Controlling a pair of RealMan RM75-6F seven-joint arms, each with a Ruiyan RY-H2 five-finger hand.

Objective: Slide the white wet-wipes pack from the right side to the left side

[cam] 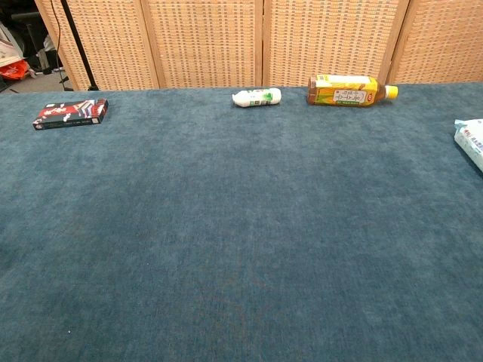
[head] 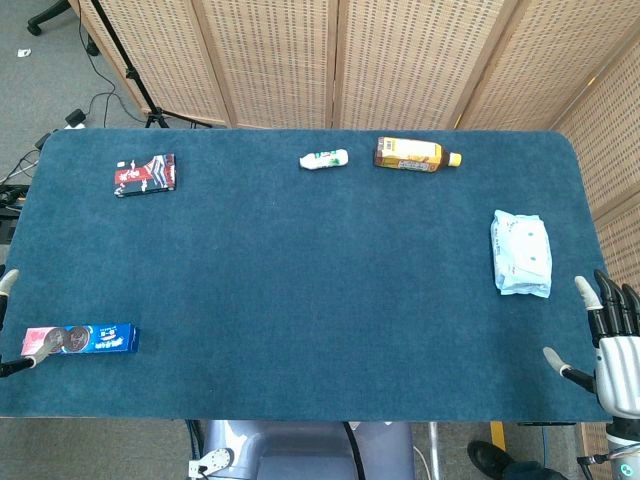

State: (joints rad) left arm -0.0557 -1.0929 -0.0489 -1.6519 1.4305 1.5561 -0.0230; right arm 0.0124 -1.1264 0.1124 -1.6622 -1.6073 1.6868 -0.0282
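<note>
One white soft-plastic wet-wipes pack (head: 521,253) with pale blue print lies flat at the right of the head view, long side running toward the far edge, on the dark blue felt-covered table (head: 300,260). In the chest view only its corner shows, at the right frame edge (cam: 471,142). Nothing touches it.

The right hand (head: 608,335), white palm with dark fingers, sits at the lower right of the head view, just off the table's right edge and near the pack, but apart from it. Fingers are spread and straight, holding nothing. The left hand (head: 10,325) only pokes in at the lower left edge; two fingertips show apart, nothing seen in them, the rest is out of frame.

Judgement: the slide has not begun, this is the approach. To do it well, bring the right hand over the pack's right long edge, lay the fingers flat on or against it, press lightly so the soft pack doesn't buckle, and push straight left across the open middle of the felt.

Other items: yellow-labelled drink bottle (head: 416,154) lying down at upper centre-right, small white bottle (head: 324,158) beside it, dark red-and-black box (head: 145,174) at upper left, blue cookie pack (head: 82,340) at lower left. The mid-table lane looks clear of all four.
</note>
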